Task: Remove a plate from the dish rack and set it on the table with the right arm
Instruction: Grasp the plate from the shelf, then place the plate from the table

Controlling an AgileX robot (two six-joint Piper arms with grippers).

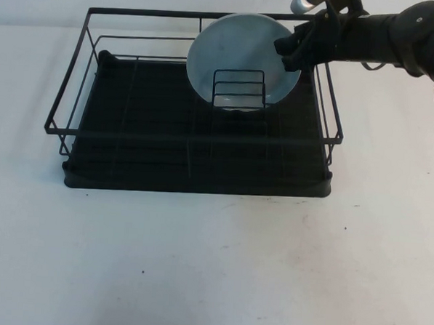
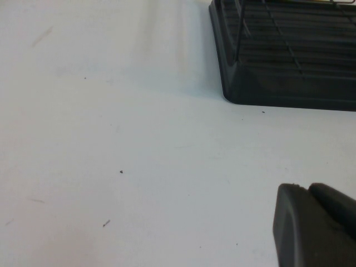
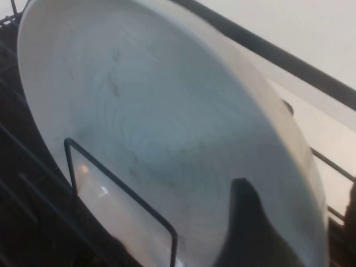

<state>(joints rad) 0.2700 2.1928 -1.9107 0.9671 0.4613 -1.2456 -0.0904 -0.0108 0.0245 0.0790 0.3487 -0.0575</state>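
Observation:
The pale grey-blue plate [image 1: 237,51] stands on edge in the small wire holder [image 1: 239,89] at the back of the black dish rack [image 1: 131,129]. It leans against the rack's rear rail. My right gripper [image 1: 287,55] reaches in from the right and sits at the plate's right rim. In the right wrist view the plate [image 3: 156,111] fills the picture. My right gripper [image 3: 300,222] is open there, with one finger in front of the plate's face and the other behind the rim. My left gripper [image 2: 306,190] hovers shut and empty over the white table [image 2: 111,167].
The rack's wire walls [image 1: 68,89] surround the plate, and the top rear rail [image 3: 289,58] runs just behind the rim. White table [image 1: 212,264] lies in front of the rack and to its right. A corner of the rack's tray [image 2: 278,72] shows in the left wrist view.

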